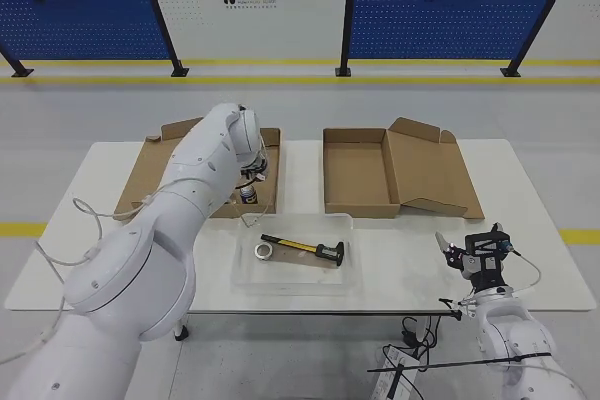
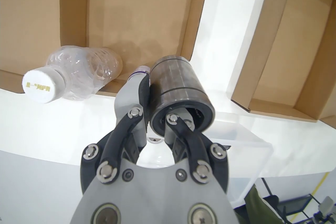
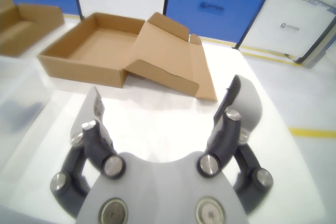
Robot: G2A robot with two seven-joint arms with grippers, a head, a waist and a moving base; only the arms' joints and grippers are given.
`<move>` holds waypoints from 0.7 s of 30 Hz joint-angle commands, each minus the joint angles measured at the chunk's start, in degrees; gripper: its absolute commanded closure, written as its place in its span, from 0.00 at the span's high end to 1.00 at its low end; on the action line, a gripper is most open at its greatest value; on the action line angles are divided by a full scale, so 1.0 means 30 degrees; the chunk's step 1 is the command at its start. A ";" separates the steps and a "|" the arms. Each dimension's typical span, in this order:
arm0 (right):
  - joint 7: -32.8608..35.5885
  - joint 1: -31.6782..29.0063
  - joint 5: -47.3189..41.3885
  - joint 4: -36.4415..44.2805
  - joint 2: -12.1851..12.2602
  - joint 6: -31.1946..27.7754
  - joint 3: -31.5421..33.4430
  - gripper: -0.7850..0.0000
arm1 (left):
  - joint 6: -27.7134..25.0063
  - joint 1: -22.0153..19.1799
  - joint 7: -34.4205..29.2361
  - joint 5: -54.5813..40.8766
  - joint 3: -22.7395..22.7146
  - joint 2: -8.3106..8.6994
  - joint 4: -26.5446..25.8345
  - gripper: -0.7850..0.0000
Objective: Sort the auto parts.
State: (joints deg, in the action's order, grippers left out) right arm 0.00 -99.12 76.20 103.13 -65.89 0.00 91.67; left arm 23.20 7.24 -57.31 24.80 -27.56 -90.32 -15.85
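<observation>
One arm, my left arm (image 1: 205, 165), hangs over the near corner of the left box (image 1: 145, 190) in the top view, a hammer (image 1: 302, 247) and ring (image 1: 261, 251) in a clear tray (image 1: 300, 278) on the desk (image 1: 400, 260). From the left wrist, the left jaws pinch the wall of a steel bearing (image 2: 181, 93) through its bore, beside a plastic bottle (image 2: 78, 72) standing in that box; placing looks in hand, so next comes lowering and letting go. From the right wrist, the right jaws gape wide and empty above the desk.

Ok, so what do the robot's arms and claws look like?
The left arm and right arm are smooth, rounded white shells with thin cables alongside. The left claw and right claw share a grey base plate, black linkages with steel pins, and dark-padded grey fingers.
</observation>
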 commanded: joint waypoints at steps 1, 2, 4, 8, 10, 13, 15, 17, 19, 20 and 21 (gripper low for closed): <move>0.0000 0.0000 0.0000 0.0000 0.0000 0.0000 0.0000 1.00 | -0.0265 -0.0014 -0.0098 0.0135 0.0060 -0.0187 0.0231 0.00; 0.0000 0.0000 0.0000 0.0000 0.0000 0.0000 0.0000 1.00 | -0.0417 -0.0037 -0.0101 0.0188 0.0074 -0.0265 0.0328 0.00; 0.0000 0.0000 0.0000 0.0000 0.0000 0.0000 0.0000 1.00 | -0.0627 -0.0091 -0.0087 0.0227 0.0061 -0.0407 0.0523 0.00; 0.0000 0.0000 0.0000 0.0000 0.0000 0.0000 0.0000 1.00 | -0.1449 -0.0140 -0.0391 0.0612 0.0187 -0.0641 0.0832 0.00; 0.0000 0.0000 0.0000 0.0000 0.0000 0.0000 0.0000 1.00 | -0.1830 -0.0106 -0.0624 0.0891 0.0296 -0.0752 0.0961 0.00; 0.0000 0.0000 0.0000 0.0000 0.0000 0.0000 0.0000 1.00 | -0.2463 -0.0076 -0.0978 0.1106 0.0354 -0.0891 0.1134 0.00; 0.0000 0.0000 0.0000 0.0000 0.0000 0.0000 0.0000 1.00 | -0.2789 -0.0064 -0.1152 0.1197 0.0361 -0.0978 0.1211 0.00; 0.0000 0.0000 0.0000 0.0000 0.0000 0.0000 0.0000 1.00 | -0.3277 -0.0036 -0.1348 0.1352 0.0402 -0.1059 0.1245 0.00; 0.0000 0.0000 0.0000 0.0000 0.0000 0.0000 0.0000 1.00 | -0.3506 -0.0010 -0.1450 0.1488 0.0423 -0.1135 0.1338 0.00; 0.0000 0.0000 0.0000 0.0000 0.0000 0.0000 0.0000 1.00 | -0.3592 0.0005 -0.1513 0.1544 0.0428 -0.1171 0.1393 0.00; 0.0000 0.0000 0.0000 0.0000 0.0000 0.0000 0.0000 1.00 | -0.3703 0.0031 -0.1525 0.1615 0.0439 -0.1205 0.1431 0.00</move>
State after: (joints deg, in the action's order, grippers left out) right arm 0.00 -99.12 76.20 103.13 -65.89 0.00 91.67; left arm 12.41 7.26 -61.83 29.43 -26.26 -93.82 -11.71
